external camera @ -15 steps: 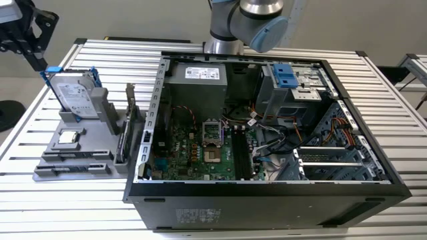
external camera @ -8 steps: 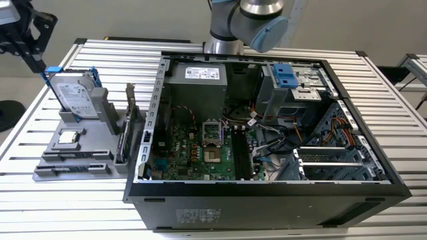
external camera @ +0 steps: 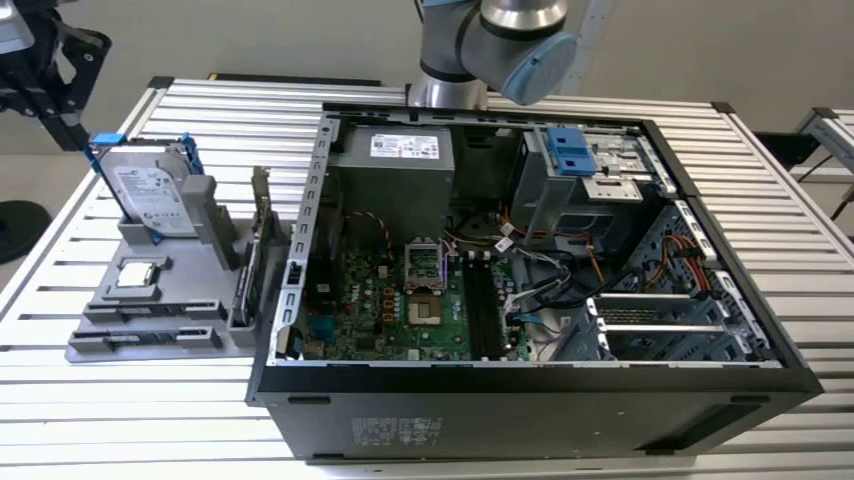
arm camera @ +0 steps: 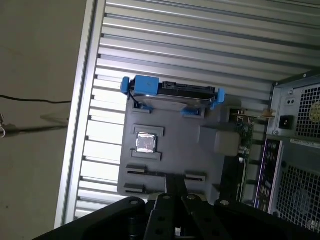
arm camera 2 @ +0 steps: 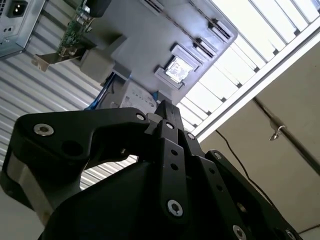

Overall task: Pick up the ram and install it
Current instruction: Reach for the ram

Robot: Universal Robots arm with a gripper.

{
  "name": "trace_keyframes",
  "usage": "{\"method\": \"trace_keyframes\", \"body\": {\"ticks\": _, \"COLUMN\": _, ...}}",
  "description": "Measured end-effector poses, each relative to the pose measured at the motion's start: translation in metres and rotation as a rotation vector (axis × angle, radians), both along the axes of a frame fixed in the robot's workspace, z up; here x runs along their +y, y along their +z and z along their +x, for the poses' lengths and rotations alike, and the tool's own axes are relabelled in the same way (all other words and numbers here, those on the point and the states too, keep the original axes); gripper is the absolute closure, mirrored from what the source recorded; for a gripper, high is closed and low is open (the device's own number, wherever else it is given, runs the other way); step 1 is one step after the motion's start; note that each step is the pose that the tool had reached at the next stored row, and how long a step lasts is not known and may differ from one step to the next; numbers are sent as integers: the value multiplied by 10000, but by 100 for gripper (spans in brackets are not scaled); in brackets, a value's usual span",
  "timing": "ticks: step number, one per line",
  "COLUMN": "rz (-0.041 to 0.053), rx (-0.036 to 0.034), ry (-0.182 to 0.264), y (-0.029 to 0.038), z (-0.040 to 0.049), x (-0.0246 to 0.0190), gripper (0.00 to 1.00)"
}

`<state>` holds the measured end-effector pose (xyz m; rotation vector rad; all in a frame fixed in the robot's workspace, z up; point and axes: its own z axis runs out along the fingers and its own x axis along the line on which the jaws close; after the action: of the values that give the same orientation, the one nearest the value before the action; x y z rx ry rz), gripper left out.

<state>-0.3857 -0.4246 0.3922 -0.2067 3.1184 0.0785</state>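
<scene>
My gripper (arm camera: 175,180) has its jaws drawn together, the tips meeting in one narrow black bar with the linkage folded in on both sides; both wrist views show this (arm camera 2: 164,108). In the first wrist view the tips lie over the edge of the flat grey fixture tray (arm camera: 172,125), and the ram (arm camera: 228,172) is off to one side, not touching me. The ram, a long dark circuit stick, sits in the long slotted holders at the front of the tray. Also on the tray are a small square silver processor chip (arm camera: 145,143) and a silver-labelled hard drive in blue rails (arm camera: 172,92). In the exterior view the ram (external camera: 242,295) sits on the front part of the tray, left of the open black computer case (external camera: 534,400), whose green motherboard (external camera: 387,300) lies exposed. Tray and case rest on the slatted aluminium table (external camera: 747,170).
</scene>
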Motion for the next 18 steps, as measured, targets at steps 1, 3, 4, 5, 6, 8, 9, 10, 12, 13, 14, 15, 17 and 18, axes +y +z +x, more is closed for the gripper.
{"method": "trace_keyframes", "body": {"ticks": 1, "rz": 0, "rx": -1, "ry": 0, "y": 0, "z": 0, "x": -7, "gripper": 100}}
{"method": "trace_keyframes", "body": {"ticks": 3, "rz": 1, "rx": -1, "ry": 0, "y": -1, "z": 0, "x": -21, "gripper": 100}}
{"method": "trace_keyframes", "body": {"ticks": 4, "rz": 0, "rx": -1, "ry": 0, "y": 0, "z": 0, "x": -28, "gripper": 100}}
{"method": "trace_keyframes", "body": {"ticks": 5, "rz": 0, "rx": 0, "ry": 1, "y": 0, "z": 0, "x": -35, "gripper": 100}}
{"method": "trace_keyframes", "body": {"ticks": 6, "rz": 0, "rx": -1, "ry": 0, "y": 0, "z": 0, "x": -43, "gripper": 100}}
{"method": "trace_keyframes", "body": {"ticks": 8, "rz": 0, "rx": -1, "ry": 0, "y": 0, "z": 0, "x": -60, "gripper": 100}}
{"method": "trace_keyframes", "body": {"ticks": 9, "rz": 0, "rx": -1, "ry": 0, "y": 0, "z": 0, "x": -68, "gripper": 100}}
{"method": "trace_keyframes", "body": {"ticks": 10, "rz": 0, "rx": -1, "ry": 0, "y": 0, "z": 0, "x": -77, "gripper": 100}}
{"method": "trace_keyframes", "body": {"ticks": 12, "rz": 0, "rx": 0, "ry": 0, "y": 0, "z": 0, "x": -100, "gripper": 100}}
{"method": "trace_keyframes", "body": {"ticks": 13, "rz": 0, "rx": 0, "ry": 0, "y": -1, "z": 0, "x": -109, "gripper": 100}}
{"method": "trace_keyframes", "body": {"ticks": 14, "rz": -1, "rx": 0, "ry": -2, "y": -2, "z": 0, "x": -117, "gripper": 100}}
{"method": "trace_keyframes", "body": {"ticks": 15, "rz": 1, "rx": -1, "ry": -5, "y": -3, "z": 0, "x": -126, "gripper": 100}}
{"method": "trace_keyframes", "body": {"ticks": 17, "rz": 0, "rx": 0, "ry": -33, "y": -3, "z": 0, "x": -154, "gripper": 100}}
{"method": "trace_keyframes", "body": {"ticks": 18, "rz": 0, "rx": 0, "ry": -71, "y": -3, "z": 0, "x": -170, "gripper": 100}}
